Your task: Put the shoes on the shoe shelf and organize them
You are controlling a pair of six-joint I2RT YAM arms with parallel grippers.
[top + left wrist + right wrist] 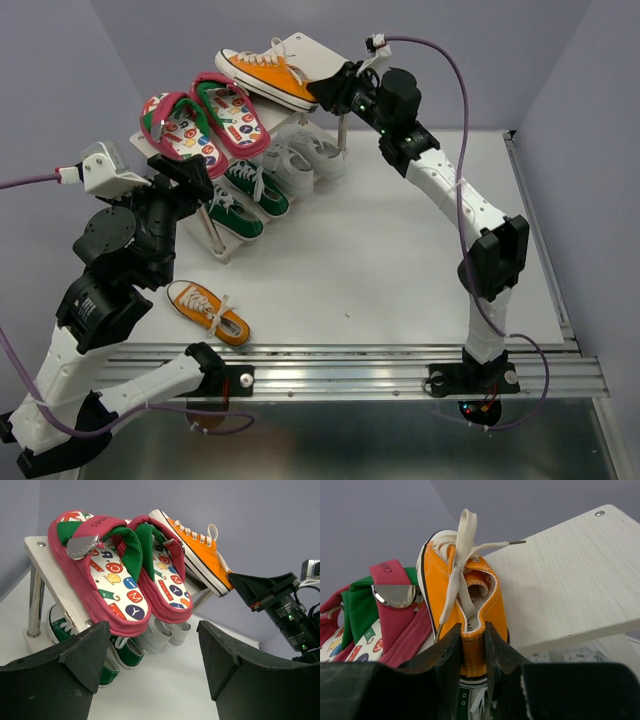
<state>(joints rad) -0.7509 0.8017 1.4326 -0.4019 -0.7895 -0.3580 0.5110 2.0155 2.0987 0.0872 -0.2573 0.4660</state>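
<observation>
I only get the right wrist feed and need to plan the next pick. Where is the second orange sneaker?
Observer: The second orange sneaker lies on the table near the left arm's base, off the shoe shelf.
Operator: Is the left gripper free to fetch it?
Observer: Yes. The left gripper is open and empty, facing the flip-flops on the top board.
Operator: What's on the lower tier?
Observer: The green sneakers and the white sneakers sit there side by side.
</observation>
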